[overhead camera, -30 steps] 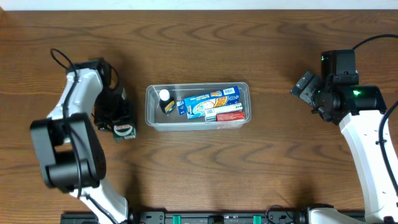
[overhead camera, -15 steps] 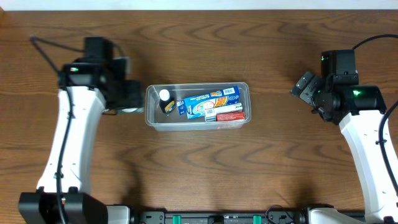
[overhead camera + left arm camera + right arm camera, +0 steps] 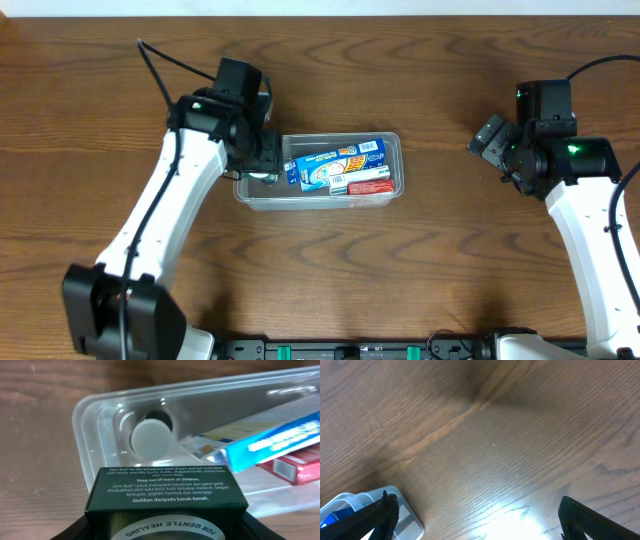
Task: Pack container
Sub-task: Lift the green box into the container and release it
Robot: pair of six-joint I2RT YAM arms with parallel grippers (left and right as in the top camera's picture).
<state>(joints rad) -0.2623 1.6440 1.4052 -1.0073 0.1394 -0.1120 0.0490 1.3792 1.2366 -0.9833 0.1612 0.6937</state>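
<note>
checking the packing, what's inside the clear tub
In the tub: a blue box, a red box beside it, and a white-capped bottle. Overhead, the left gripper and its green box cover the bottle's end; anything under the boxes is hidden.

Left arm and right arm – long links are shelled in white, joints and wrist housings finished in black. Green status LEDs are lit on the right wrist block. Thin black cables are run off each arm. Fingers of the right gripper – moulded matte black.
</note>
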